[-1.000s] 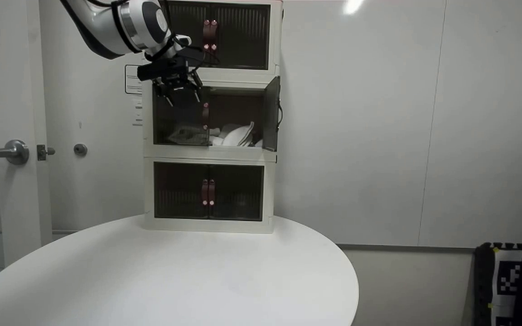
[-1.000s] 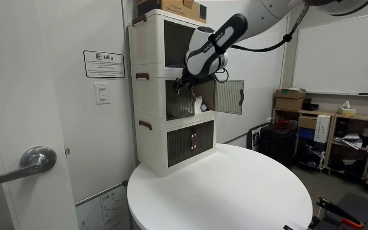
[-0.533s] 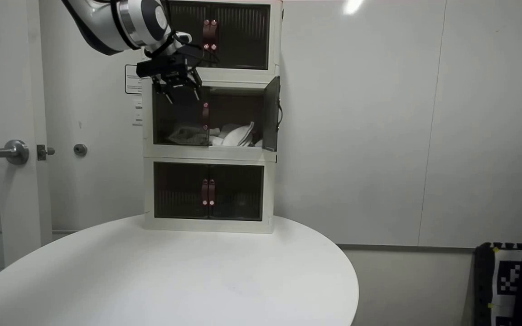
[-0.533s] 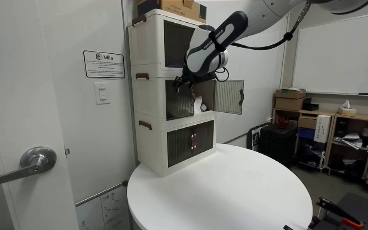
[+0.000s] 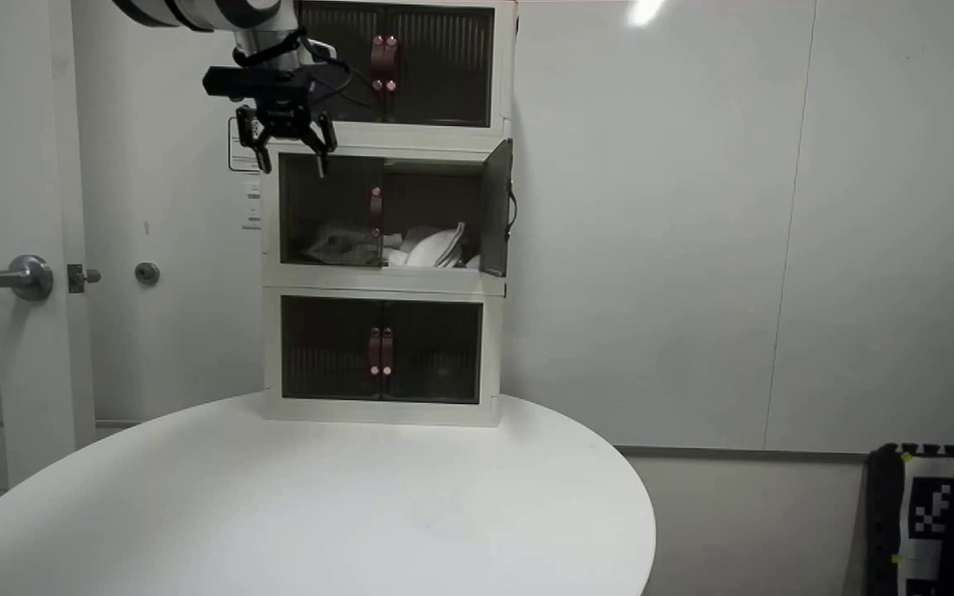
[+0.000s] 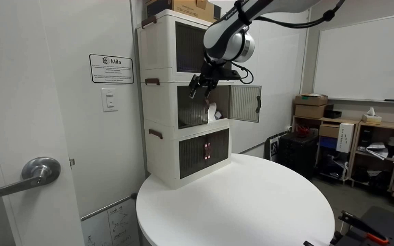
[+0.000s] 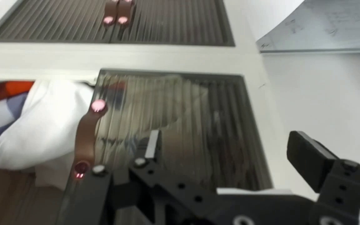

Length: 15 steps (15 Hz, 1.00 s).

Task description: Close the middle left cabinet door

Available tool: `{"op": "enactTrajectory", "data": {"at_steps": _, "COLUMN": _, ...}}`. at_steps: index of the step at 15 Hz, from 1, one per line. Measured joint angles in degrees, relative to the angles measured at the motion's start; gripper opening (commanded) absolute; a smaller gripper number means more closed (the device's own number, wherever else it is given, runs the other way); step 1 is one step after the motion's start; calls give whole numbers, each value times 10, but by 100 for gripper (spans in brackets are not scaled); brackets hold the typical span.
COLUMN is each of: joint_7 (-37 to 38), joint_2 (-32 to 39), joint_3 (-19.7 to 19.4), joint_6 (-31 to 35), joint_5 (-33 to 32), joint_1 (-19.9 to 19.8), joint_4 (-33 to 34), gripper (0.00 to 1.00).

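The middle left cabinet door (image 5: 328, 217) is a dark ribbed pane with a brown handle strap. It looks flush with the white frame in both exterior views (image 6: 192, 111). In the wrist view it fills the middle (image 7: 180, 106), with the strap (image 7: 84, 137) at its left edge. My gripper (image 5: 293, 164) is open and empty, in front of the door's upper part. It also shows so in an exterior view (image 6: 200, 94). In the wrist view its fingers are wide apart (image 7: 227, 150), with nothing between them. The fingers seem clear of the pane.
The matching right door (image 5: 495, 211) stands swung open, also seen in an exterior view (image 6: 245, 102). White cloth (image 7: 52, 122) lies in the open compartment. The lower doors (image 5: 431, 356) and upper doors (image 5: 444, 74) are shut. The cabinet stands on a round white table (image 6: 238, 205).
In the last half second my gripper has moved up and to the left and turned more downward, backing off from the cabinet. The middle left door and the open right door have not moved.
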Motion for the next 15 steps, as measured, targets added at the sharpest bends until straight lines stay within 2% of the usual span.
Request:
{"op": "enactTrajectory", "data": {"at_steps": 3, "joint_7": -47, "joint_2": -59, "joint_3": 6, "joint_6": -121, "joint_5": 68, "joint_1": -16, "joint_4": -46, "gripper": 100}}
{"op": "enactTrajectory", "data": {"at_steps": 6, "joint_7": -40, "joint_2": -129, "joint_3": -19, "joint_6": -268, "joint_5": 60, "joint_1": -20, "joint_4": -78, "gripper": 100}}
{"op": "enactTrajectory", "data": {"at_steps": 9, "joint_7": -9, "joint_2": -208, "joint_3": -45, "joint_6": -369, "joint_5": 28, "joint_1": -20, "joint_4": -120, "gripper": 100}}
{"op": "enactTrajectory", "data": {"at_steps": 11, "joint_7": 19, "joint_2": -264, "joint_3": -53, "joint_6": -398, "joint_5": 11, "joint_1": -20, "joint_4": -162, "gripper": 100}}
{"op": "enactTrajectory", "data": {"at_steps": 15, "joint_7": 92, "joint_2": -378, "joint_3": -56, "joint_6": -369, "joint_5": -32, "joint_1": -21, "joint_4": -253, "gripper": 100}}
